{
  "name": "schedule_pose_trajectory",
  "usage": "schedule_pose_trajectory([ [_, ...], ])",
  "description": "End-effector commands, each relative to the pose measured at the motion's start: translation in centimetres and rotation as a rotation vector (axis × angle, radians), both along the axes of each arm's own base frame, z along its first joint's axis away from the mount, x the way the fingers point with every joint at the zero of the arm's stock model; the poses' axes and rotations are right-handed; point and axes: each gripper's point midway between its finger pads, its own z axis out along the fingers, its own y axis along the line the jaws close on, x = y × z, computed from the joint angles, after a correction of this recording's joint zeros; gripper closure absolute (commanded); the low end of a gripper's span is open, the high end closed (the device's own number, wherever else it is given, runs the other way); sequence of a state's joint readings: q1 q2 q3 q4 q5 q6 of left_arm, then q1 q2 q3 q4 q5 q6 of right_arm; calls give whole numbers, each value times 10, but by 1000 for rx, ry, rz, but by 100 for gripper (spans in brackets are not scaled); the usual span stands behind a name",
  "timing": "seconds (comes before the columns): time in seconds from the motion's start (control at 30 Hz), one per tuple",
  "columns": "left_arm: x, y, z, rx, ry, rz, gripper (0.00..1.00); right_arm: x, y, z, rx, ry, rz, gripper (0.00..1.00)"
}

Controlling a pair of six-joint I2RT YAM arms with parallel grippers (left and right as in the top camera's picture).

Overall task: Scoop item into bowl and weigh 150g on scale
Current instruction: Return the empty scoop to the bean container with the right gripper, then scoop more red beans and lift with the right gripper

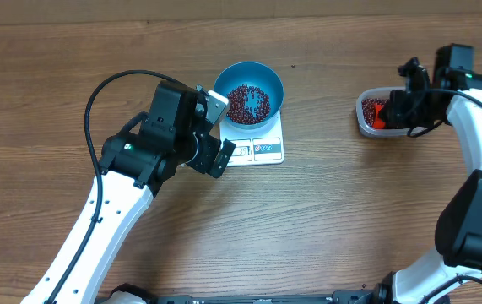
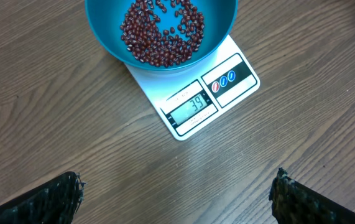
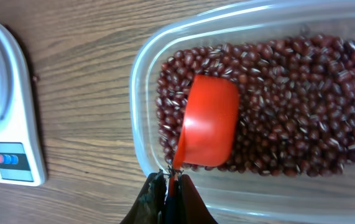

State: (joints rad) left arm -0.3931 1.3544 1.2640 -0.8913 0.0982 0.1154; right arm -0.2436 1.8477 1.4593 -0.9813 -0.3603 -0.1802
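Observation:
The blue bowl stands on the white scale and holds a layer of dark red-brown beans. My left gripper hovers open just left of the scale, nothing between its fingers. At the right, my right gripper is shut on the handle of an orange scoop. The scoop lies bottom-up on the beans inside the clear plastic tub.
Bare wooden table lies all around. The scale's edge shows at the left of the right wrist view. The left arm stretches from the bottom left and the right arm runs along the right edge.

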Motion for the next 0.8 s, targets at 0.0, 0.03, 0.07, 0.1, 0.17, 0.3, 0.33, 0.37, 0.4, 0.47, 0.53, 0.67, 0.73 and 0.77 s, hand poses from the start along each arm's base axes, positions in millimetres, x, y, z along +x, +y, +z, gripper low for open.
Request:
schedule_pose_trajectory([
  [0.0,-1,-5,-1,-1,2,-30,0,-2,1,3,169,-2,-42,96],
  [0.03,-1,-5,-1,-1,2,-30,1,-2,-2,6,195,-10,-55,96],
  [0.07,-1,-5,-1,-1,2,-30,0,-2,-7,8,224,-19,-71,96],
  [0.1,-1,-5,-1,-1,2,-30,1,-3,-12,10,245,-25,-85,96],
  [0.17,-1,-5,-1,-1,2,-30,0,-4,-22,15,291,-43,-116,96],
  [0.3,-1,-5,-1,-1,2,-30,0,-7,-42,28,393,-92,-167,96],
  [0.33,-1,-5,-1,-1,2,-30,1,-8,-47,31,419,-105,-182,96],
  [0.37,-1,-5,-1,-1,2,-30,0,-9,-51,34,439,-116,-194,96],
  [0.4,-1,-5,-1,-1,2,-30,1,-10,-55,36,458,-126,-205,96],
  [0.47,-1,-5,-1,-1,2,-30,1,-13,-62,41,488,-150,-214,96],
  [0.53,-1,-5,-1,-1,2,-30,1,-15,-66,46,517,-170,-216,96],
  [0.67,-1,-5,-1,-1,2,-30,0,-20,-70,54,563,-206,-206,96],
  [0.73,-1,-5,-1,-1,2,-30,0,-20,-70,58,591,-219,-207,96],
  [0.77,-1,-5,-1,-1,2,-30,0,-20,-69,61,608,-228,-205,96],
])
